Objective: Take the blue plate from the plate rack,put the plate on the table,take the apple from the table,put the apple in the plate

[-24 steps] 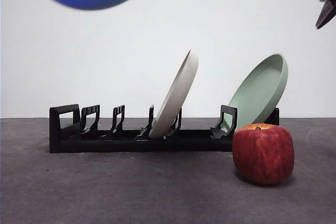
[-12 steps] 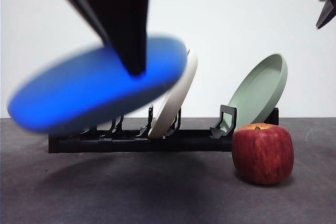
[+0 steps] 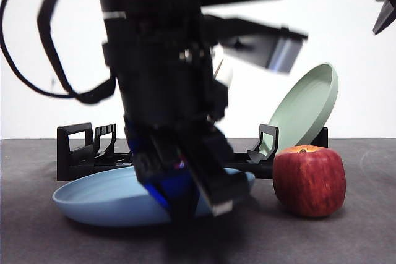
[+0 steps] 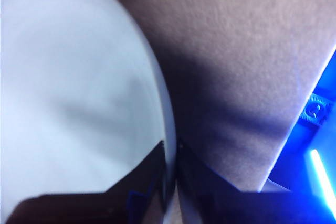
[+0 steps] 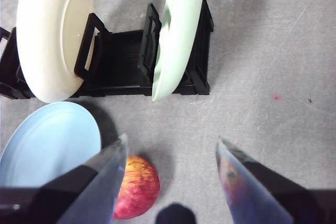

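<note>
A cream-white plate [image 5: 50, 32] and a sage-green plate [image 5: 178, 30] stand tilted, well apart.

the blurred left arm [image 3: 173, 91] hides the cream plate [image 3: 223, 72] and the middle of the plate rack [image 3: 80, 149]. in the right wrist view, the apple [image 5: 135, 187] is partly behind a jaw, and the blue plate [image 5: 50, 142] is cut off at the edge.

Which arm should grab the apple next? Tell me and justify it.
Right, probably. The right gripper hangs open above the apple with nothing in it, while the left gripper is shut on the blue plate rim, low at the table.
</note>
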